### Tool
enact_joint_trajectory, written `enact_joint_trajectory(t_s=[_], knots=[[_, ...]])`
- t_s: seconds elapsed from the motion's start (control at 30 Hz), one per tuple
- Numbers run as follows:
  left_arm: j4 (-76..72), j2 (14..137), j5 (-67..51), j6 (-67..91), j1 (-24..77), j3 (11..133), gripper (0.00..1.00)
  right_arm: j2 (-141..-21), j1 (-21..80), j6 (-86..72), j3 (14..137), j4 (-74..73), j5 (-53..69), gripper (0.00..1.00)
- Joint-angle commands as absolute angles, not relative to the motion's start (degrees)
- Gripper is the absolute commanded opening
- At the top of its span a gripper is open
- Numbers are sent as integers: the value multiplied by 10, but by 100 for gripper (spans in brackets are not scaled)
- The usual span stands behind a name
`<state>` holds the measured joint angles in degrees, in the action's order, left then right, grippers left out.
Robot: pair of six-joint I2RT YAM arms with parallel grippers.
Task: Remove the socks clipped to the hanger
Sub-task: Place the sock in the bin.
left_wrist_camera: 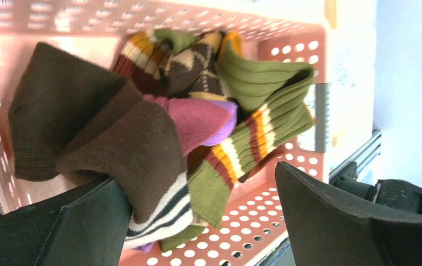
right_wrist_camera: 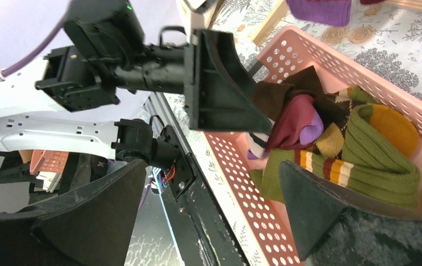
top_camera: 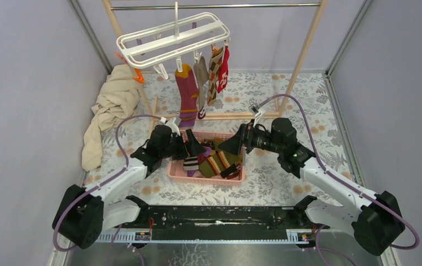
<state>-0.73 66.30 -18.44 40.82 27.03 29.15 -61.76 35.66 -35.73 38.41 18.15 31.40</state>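
Hovering over the left end of a pink basket (top_camera: 206, 178), the left pincer (top_camera: 188, 147) is standing with its jaws wide apart, clamped on nothing. A brown sock (left_wrist_camera: 125, 144) with a striped cuff is lying against one of its fingers. Facing it from the basket's right end, the right pincer (top_camera: 230, 146) is likewise gaping, with nothing between its jaws.

Inside the basket a heap of socks (top_camera: 214, 160) is lying loose: brown, olive with stripes, argyle, maroon. The basket is sitting mid-worktop (top_camera: 286, 177), toward the near edge.

Above the far edge the white hanger (top_camera: 170, 39) is hanging tilted from the metal rail of a wooden-post rack (top_camera: 303, 52). Four socks are dangling from its clips, side by side: a maroon sock (top_camera: 186, 94), a beige sock (top_camera: 200, 77), an argyle sock (top_camera: 214, 75) and a red sock (top_camera: 224, 69).

A beige cloth (top_camera: 109, 111) is slumping in the far left corner.
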Motion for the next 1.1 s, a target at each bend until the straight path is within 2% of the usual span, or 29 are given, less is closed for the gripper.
enact_joint_trajectory(t_s=[0.0, 0.37, 0.6, 0.73, 1.07], knots=[[46, 602, -165, 386, 276, 348, 99, -566, 355, -339, 379, 145, 290, 98], [90, 510, -237, 384, 277, 444, 99, -445, 354, -342, 367, 29, 239, 100], [70, 518, -247, 374, 277, 418, 99, -439, 355, -360, 360, 13, 237, 100], [138, 585, -218, 347, 281, 431, 99, -455, 355, -368, 362, 15, 246, 100], [290, 631, -42, 301, 346, 503, 99, -486, 355, -343, 352, 21, 243, 100]])
